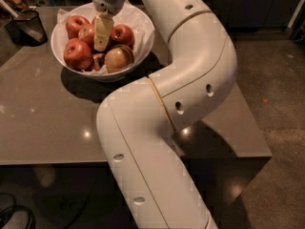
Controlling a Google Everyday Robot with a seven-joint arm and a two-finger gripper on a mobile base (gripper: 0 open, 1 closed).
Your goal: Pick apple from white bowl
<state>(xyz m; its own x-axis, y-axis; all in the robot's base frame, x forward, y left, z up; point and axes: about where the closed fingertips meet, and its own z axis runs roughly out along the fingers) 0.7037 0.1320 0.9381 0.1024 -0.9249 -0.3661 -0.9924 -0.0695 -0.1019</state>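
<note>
The white bowl (143, 27) stands at the back left of the table, lined with crumpled white paper. It holds several red apples (77, 53) and one yellowish apple (118, 58). My gripper (102, 37) hangs at a slight tilt over the middle of the bowl, its cream tip between the red apples and just above them. It hides part of one red apple (88, 32) behind it. I cannot see whether it touches an apple. The white arm bends back across the right side of the table.
A small black mesh cup (28, 26) stands left of the bowl at the table's back left corner. The brown glossy table (47, 118) has its front edge low in view and its right edge near the dark floor (281, 104).
</note>
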